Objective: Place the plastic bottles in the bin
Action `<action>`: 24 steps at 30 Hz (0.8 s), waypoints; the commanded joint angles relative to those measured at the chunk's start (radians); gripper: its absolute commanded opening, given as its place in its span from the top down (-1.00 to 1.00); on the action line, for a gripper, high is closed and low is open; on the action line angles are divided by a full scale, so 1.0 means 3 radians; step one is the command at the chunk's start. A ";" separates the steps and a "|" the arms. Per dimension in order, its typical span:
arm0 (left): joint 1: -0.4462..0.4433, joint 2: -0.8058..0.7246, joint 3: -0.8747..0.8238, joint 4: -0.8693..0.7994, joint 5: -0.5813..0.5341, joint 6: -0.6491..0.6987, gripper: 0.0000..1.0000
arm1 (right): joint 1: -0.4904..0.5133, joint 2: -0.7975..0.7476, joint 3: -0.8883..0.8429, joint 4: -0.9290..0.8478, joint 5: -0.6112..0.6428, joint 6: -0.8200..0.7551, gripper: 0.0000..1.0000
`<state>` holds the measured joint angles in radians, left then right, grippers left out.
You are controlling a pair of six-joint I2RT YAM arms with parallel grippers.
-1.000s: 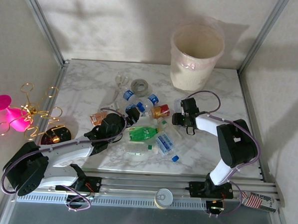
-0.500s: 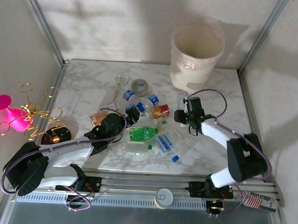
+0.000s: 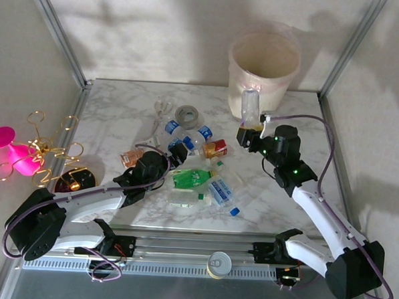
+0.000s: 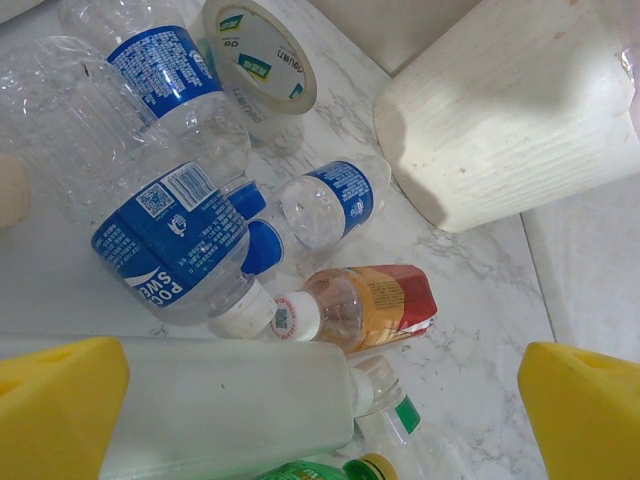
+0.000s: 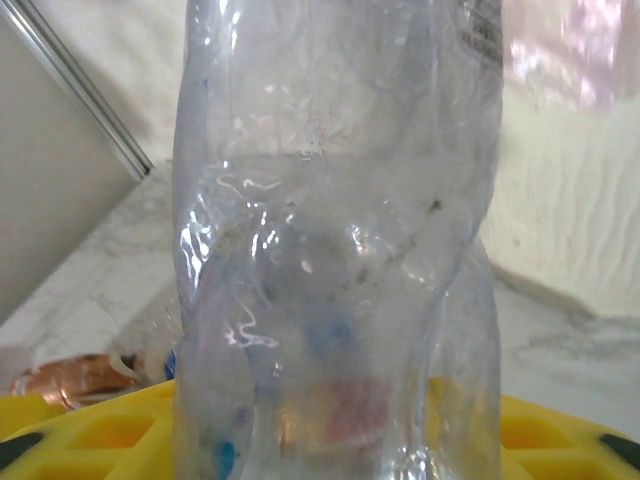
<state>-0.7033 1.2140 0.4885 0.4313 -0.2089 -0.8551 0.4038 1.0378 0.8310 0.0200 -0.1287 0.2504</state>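
one clear bottle [image 3: 250,105] has left your tabletop [image 3: 121,112], clamped in your right pincer [image 3: 248,133] beside the bin [image 3: 283,80], drop pending; left pincer [image 3: 177,152] gapes wide.

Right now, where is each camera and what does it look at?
Top: above and behind, looking down at the table; left arm and right arm show.
Left wrist: on the left arm, looking past its fingers at bottles and the bin.
Right wrist: on the right arm, close on the clear bottle in its pincer.
Shared: top and right wrist show that bottle.
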 commanded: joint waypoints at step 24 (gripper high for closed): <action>0.0013 -0.0470 -0.0342 -0.0040 -0.0056 -0.0059 -0.99 | -0.0731 0.2504 0.3049 0.0235 0.0396 0.0226 0.11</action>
<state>-0.7033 1.0946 0.4042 0.4240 -0.2092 -0.8566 0.1890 1.7176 1.6382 0.1539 -0.0414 0.3283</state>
